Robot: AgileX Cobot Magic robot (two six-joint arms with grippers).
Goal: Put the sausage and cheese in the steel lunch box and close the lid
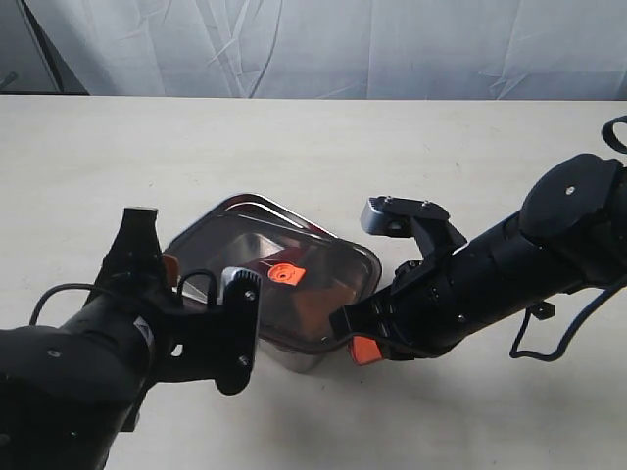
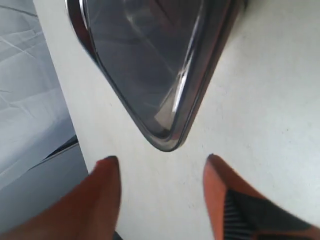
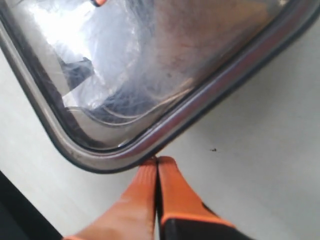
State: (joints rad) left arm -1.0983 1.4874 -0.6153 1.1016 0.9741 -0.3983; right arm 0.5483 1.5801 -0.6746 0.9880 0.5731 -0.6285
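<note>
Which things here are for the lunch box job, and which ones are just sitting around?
For the job:
- lid, resting on the box
- box
- left claw, open, near a lid corner
- right claw, shut, at a lid corner

Just there:
- table
- grey cloth behind the table

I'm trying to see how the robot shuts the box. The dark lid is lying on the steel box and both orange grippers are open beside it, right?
Not quite. The lid does lie on the steel lunch box, but only the left gripper is open. The right gripper is shut, its fingers pressed together at the lid's edge, as the right wrist view shows.
</note>
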